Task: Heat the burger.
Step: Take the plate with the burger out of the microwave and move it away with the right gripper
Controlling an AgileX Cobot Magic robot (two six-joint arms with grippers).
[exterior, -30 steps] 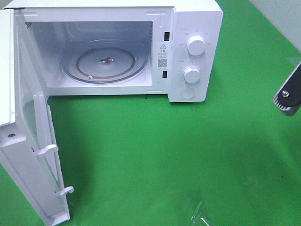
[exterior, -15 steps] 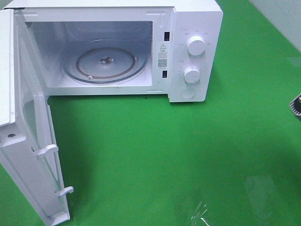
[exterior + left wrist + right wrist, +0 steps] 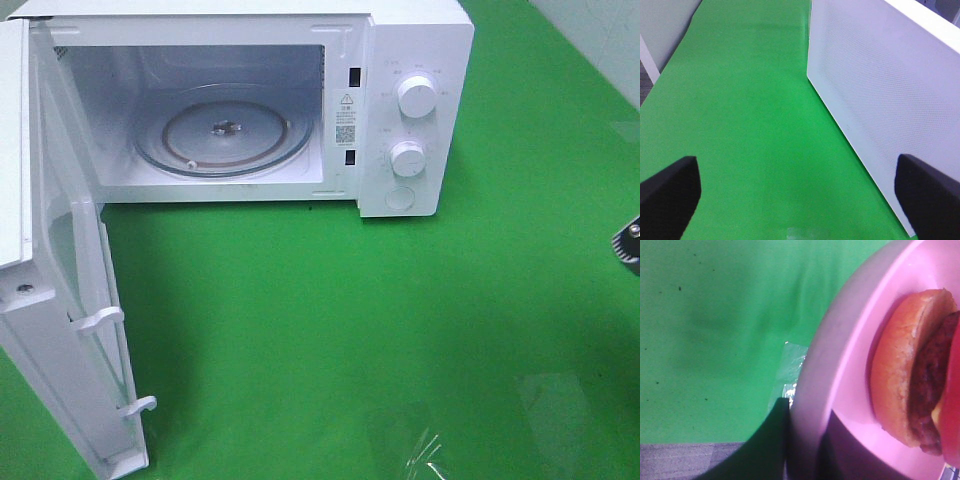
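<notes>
The burger [image 3: 912, 375], with a golden-brown bun and dark patty, sits on a pink round plate [image 3: 840, 340] that takes up the right part of the right wrist view; neither shows in the exterior view. My right gripper [image 3: 807, 460] is closed on the plate's near rim, with dark shapes flanking the rim at the frame's bottom. Only a sliver of the right arm [image 3: 629, 240] shows at the right edge. My left gripper [image 3: 800, 200] is open and empty, its dark fingertips [image 3: 670, 195] beside the microwave's white side panel [image 3: 880, 85]. The microwave [image 3: 410, 110] stands open with a bare glass turntable [image 3: 222, 135].
The microwave door [image 3: 70, 300] swings out to the front left and stands as a wall there. Green cloth [image 3: 350, 320] covers the table in front of the microwave. Clear plastic film [image 3: 425, 455] lies near the front edge. Two dials [image 3: 416, 96] are on the control panel.
The right arm has slid rightward and down, almost out of the exterior view. The microwave and its door have not moved.
</notes>
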